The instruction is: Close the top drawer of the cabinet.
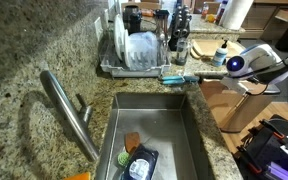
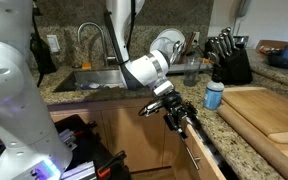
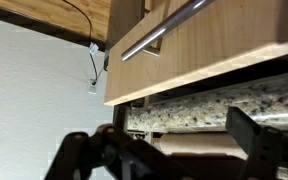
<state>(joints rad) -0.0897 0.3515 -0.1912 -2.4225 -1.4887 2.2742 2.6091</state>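
**Pincer spread at the open top drawer**

The pincer hangs spread and empty, its fingers well apart. It is just in front of the top drawer, which stands pulled out of the cabinet under the granite tabletop. Whether they touch cannot be told. The drawer's bar handle is near. To the right lies a cutting board.

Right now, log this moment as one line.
gripper: open, empty, by drawer front | top drawer: open, not yet closed | contact: cannot tell
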